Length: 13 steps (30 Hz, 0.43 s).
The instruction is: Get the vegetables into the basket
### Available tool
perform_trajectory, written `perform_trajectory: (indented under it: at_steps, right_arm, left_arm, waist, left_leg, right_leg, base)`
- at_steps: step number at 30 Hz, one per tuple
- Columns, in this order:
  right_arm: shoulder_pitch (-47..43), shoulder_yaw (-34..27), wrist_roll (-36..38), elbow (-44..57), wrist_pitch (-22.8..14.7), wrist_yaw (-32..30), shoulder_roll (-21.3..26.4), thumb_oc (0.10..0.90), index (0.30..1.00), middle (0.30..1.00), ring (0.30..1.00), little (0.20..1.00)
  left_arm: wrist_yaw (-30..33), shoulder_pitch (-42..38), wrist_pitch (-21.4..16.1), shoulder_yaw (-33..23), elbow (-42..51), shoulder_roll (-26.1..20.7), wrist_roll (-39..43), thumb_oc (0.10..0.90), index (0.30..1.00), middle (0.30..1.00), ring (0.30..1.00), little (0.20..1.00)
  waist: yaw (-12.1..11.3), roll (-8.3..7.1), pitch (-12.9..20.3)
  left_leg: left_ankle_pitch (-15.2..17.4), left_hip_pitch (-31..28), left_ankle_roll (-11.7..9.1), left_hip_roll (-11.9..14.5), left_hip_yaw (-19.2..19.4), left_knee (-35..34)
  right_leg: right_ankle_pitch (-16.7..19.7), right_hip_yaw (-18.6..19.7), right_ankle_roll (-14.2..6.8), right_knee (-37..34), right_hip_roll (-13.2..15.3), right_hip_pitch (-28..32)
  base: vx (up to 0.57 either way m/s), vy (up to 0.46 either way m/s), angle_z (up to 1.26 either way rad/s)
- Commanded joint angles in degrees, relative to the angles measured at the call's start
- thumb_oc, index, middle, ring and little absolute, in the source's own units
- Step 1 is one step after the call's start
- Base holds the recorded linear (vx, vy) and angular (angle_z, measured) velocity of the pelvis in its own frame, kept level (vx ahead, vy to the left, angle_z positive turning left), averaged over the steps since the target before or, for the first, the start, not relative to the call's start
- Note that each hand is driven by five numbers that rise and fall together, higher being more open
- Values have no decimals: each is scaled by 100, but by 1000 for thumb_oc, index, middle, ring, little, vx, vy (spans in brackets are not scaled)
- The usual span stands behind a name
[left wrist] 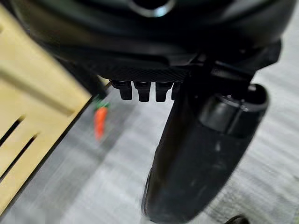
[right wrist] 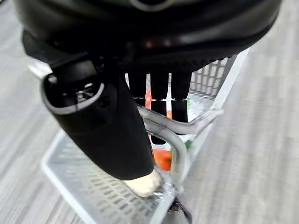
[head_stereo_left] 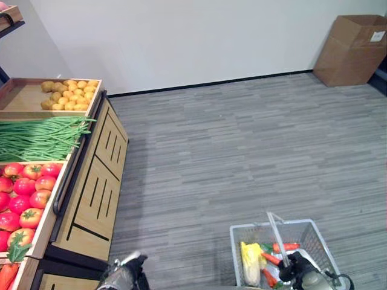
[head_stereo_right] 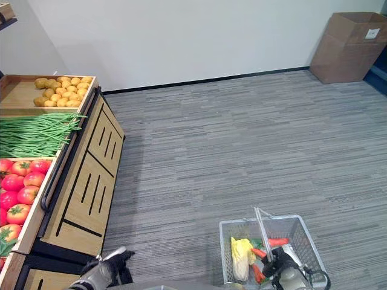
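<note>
R hand point(right wrist: 107, 126) curled on handle point(right wrist: 187, 128) of wire basket point(head_stereo_left: 314, 232); L hand point(head_stereo_left: 130, 269) holding nothing.

Basket: on grey floor point(head_stereo_left: 242, 145) at lower R, loaded w/ yellow-green leafy veg point(head_stereo_left: 251, 263) (type can't tell) and carrots point(head_stereo_left: 284, 246). R wrist view: fingers point(right wrist: 159, 100) hooked over handle bar, thumb alongside, grip closed on handle. L hand: low, near corner of wooden produce stand point(head_stereo_left: 97, 187); L wrist view: fingers point(left wrist: 140, 89) spread open, nothing in grasp; one carrot point(left wrist: 99, 122) visible beyond fingers, next to stand edge, resting surface can't tell. Stand trays, far to near: potatoes point(head_stereo_left: 68, 93), green beans point(head_stereo_left: 42, 138), tomatoes point(head_stereo_left: 27, 193), carrot tip point(head_stereo_left: 6, 275) at nearest edge. Cardboard box point(head_stereo_left: 351, 48) against white wall, far R, well apart from basket.
</note>
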<state>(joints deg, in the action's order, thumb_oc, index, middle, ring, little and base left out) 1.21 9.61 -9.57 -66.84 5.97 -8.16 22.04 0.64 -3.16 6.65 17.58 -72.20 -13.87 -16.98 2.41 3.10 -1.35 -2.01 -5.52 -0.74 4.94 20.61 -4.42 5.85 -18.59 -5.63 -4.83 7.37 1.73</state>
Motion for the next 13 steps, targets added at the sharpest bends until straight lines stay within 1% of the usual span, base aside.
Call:
perform_trajectory:
  at_steps: [1,2,4,6,9,13]
  right_arm:
    - [-414,227,478,-220,-145,-68,-248,400,300,300,300,300]
    - [-392,189,607,-472,-179,-57,-360,400,300,300,300,300]
    - [-249,160,712,-639,-201,-43,-462,400,300,300,300,300]
    - [-133,68,844,-833,-261,-45,-584,400,300,300,300,300]
    - [-21,86,889,-883,-305,-14,-692,400,300,300,300,300]
    - [-22,147,878,-854,-345,-7,-708,400,300,300,300,300]
  left_arm:
    - [329,-545,2,-308,-73,-205,937,900,1000,1000,1000,1000]
    - [411,-509,-18,-404,-194,-194,956,900,1000,1000,1000,1000]
    - [464,-403,-47,-414,-165,-217,865,900,1000,1000,1000,1000]
    - [546,-290,-116,-530,-186,-135,1045,900,1000,1000,1000,1000]
    - [542,-196,-178,-519,-139,-27,1155,900,1000,1000,1000,1000]
    - [536,-198,-218,-447,-85,-12,1151,900,1000,1000,1000,1000]
  waist:
    - [-7,-295,127]
    - [-18,-310,132]
    - [-11,-318,142]
    - [-13,-324,119]
    - [-20,-341,101]
    - [-23,-357,89]
  left_leg:
    - [-287,170,-485,310,-72,-58]
    - [-299,197,-497,320,-92,-58]
    - [-313,238,-514,323,-94,-58]
    - [-316,263,-517,321,-106,-58]
    - [-308,263,-513,314,-120,-58]
    - [-311,268,-515,314,-127,-58]
  right_leg:
    - [-104,233,-312,232,236,163]
    - [-103,219,-305,211,224,171]
    - [-93,204,-304,176,211,166]
    - [-82,205,-308,150,206,155]
    - [-68,167,-309,134,207,172]
    - [-62,153,-313,131,210,180]
  base:
    - [0,0,0]
    - [0,0,0]
    - [0,0,0]
    - [0,0,0]
    - [0,0,0]
    - [-1,0,1]
